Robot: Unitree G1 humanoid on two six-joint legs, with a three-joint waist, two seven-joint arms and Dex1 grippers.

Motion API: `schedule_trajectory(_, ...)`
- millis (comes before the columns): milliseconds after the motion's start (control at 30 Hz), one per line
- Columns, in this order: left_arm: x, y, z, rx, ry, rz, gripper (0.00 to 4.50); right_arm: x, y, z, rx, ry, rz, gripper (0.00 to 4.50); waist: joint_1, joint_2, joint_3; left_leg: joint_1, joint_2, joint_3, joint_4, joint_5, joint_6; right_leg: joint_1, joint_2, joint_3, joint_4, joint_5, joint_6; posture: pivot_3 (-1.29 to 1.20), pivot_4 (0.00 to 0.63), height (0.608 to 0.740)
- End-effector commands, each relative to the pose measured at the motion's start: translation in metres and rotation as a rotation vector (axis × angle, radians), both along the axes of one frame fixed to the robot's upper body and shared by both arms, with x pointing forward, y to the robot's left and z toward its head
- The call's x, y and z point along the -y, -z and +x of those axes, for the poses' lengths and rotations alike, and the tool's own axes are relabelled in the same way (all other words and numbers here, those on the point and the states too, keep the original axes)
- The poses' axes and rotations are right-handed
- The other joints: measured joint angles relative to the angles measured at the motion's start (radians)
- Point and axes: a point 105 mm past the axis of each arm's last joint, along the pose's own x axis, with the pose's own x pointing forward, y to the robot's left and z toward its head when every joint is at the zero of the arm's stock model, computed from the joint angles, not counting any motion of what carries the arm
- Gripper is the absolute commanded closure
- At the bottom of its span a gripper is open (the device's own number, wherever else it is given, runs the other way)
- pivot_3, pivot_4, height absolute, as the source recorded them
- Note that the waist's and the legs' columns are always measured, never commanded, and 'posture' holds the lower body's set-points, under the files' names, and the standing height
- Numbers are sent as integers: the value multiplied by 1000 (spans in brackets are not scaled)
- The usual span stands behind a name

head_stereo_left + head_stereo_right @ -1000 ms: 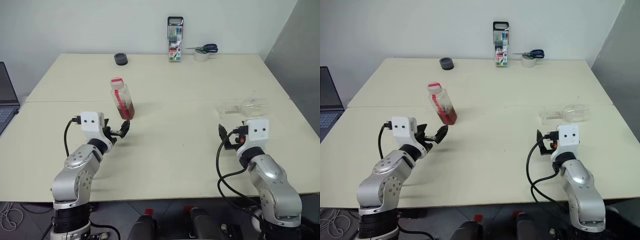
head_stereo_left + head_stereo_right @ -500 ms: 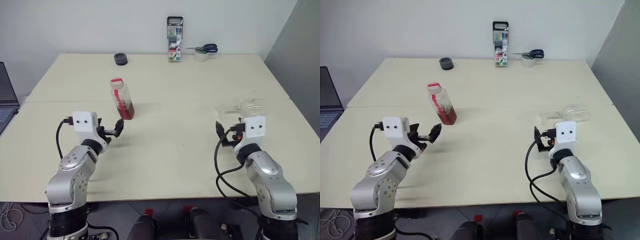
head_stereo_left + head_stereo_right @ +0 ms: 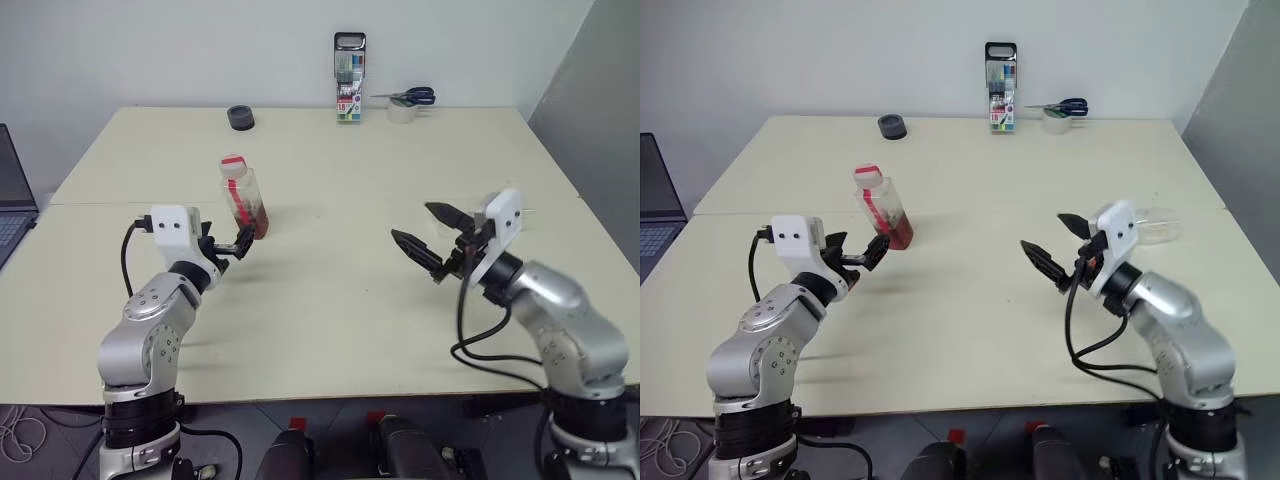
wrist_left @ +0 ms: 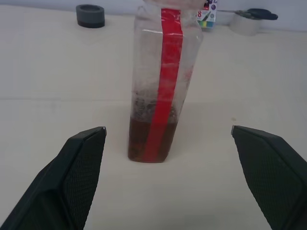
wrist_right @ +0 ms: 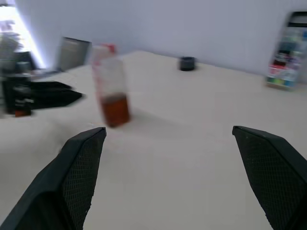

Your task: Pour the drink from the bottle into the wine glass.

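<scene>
Head views: bottle (image 3: 244,197) stands upright on the cream table (image 3: 330,300), left of centre, white-and-red cap on, amber drink (image 3: 251,221) filling the bottom part. Left gripper (image 3: 236,247) hovers just short of the bottle's base, fingers spread, nothing held. Right gripper (image 3: 433,237) is raised over the table on the right, pointing toward the bottle side, jaws wide apart, empty. Wine glass (image 3: 1157,228) lies on its side beyond the right wrist, mostly hidden by it. Marker pack (image 3: 350,92), scissors (image 3: 412,96) on a tape roll (image 3: 402,112) and a dark round object (image 3: 241,117) sit along the far edge. Laptop (image 3: 14,200) at the left border.

Left wrist view: bottle dead centre between the two parted fingers (image 4: 72,177), no contact; red label strip faces the camera.

Right wrist view: blurred; bottle off toward one finger, left gripper beside it, both well apart from this gripper's own spread fingers (image 5: 268,172).
</scene>
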Motion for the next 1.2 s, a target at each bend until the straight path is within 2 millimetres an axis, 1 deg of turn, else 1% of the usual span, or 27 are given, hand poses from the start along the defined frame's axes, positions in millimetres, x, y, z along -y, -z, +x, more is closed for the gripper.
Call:
schedule_trajectory(33,-1,-18,5,74,13,35,32,-21,-10,-19,7,-199,-17,0,1,0,0,0,0,0,0,0,0,0,0,0,0,0,0,0,150,740)
schedule_trajectory(100,0,-19,7,82,23,46,32,-26,-10,-20,11,-219,-25,0,2,0,0,0,0,0,0,0,0,0,-1,-1,0,0,0,0,150,740)
schedule_trajectory(200,-3,-20,13,89,22,44,32,-29,-14,-15,28,-201,-13,0,3,0,0,0,0,0,0,0,0,0,-2,0,0,0,0,0,150,740)
schedule_trajectory(300,-2,-22,18,102,27,48,32,-28,-15,-12,34,-177,-11,0,3,0,0,-1,0,0,1,0,0,0,-2,0,0,0,0,0,150,740)
schedule_trajectory(500,4,-27,28,129,50,56,32,-30,-14,-17,19,-170,4,0,4,0,0,-1,0,-1,1,0,-1,-1,-3,0,0,0,0,0,150,740)
schedule_trajectory(633,6,-28,38,137,47,59,32,-31,-16,-16,23,-145,26,0,4,0,0,-1,0,-1,0,0,-1,-1,-3,0,0,0,0,0,150,740)
schedule_trajectory(867,9,-36,54,167,56,73,32,-31,-17,-16,13,-119,51,0,4,0,0,-1,0,-1,1,0,-1,-1,-3,0,0,0,0,0,150,740)
schedule_trajectory(967,11,-38,57,180,69,74,32,-32,-17,-17,9,-117,58,0,4,0,0,-1,0,-1,1,0,-1,-1,-3,0,0,0,0,0,150,740)
schedule_trajectory(1200,18,-30,66,178,97,78,32,-32,-19,-21,20,-120,41,0,3,0,0,-1,0,-1,1,0,-1,-1,-3,0,0,0,0,0,150,740)
